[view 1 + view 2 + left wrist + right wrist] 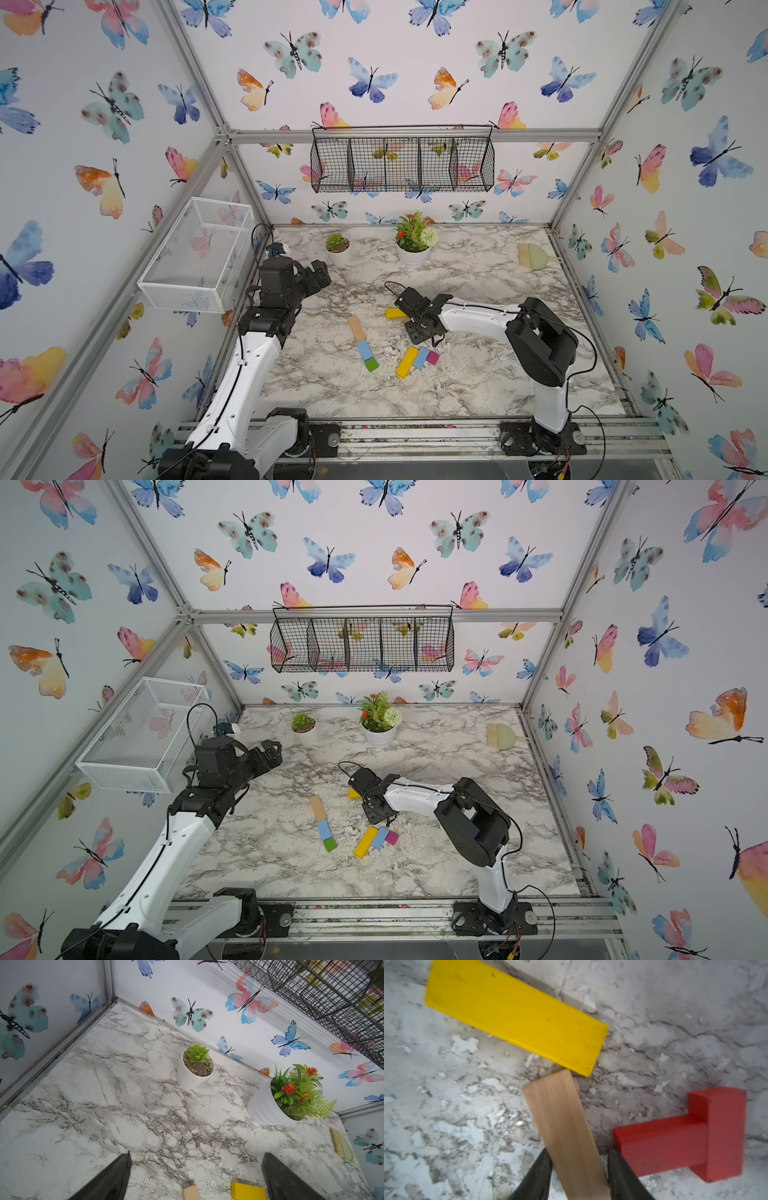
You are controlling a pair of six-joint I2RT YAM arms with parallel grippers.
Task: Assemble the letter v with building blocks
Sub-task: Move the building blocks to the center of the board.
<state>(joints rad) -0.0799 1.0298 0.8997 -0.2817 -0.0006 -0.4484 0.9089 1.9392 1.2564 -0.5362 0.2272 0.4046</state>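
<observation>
At ten o'clock on the table (478, 386), the left gripper (197, 1154) hangs wide open. Centre: tan bar (356, 327), blue bar (364, 350) and green cube (371, 364) form one slanted line. At its two o'clock, the right gripper (578, 1152) clamps a second tan bar (564, 1122) beside a yellow bar (517, 1016).

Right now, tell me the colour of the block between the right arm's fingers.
The block is tan, unpainted wood; clearest in the right wrist view.

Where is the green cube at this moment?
In a top view, the green cube lies at the near end of a slanted row, touching the light blue block; a yellow bar lies apart on its right.
</observation>
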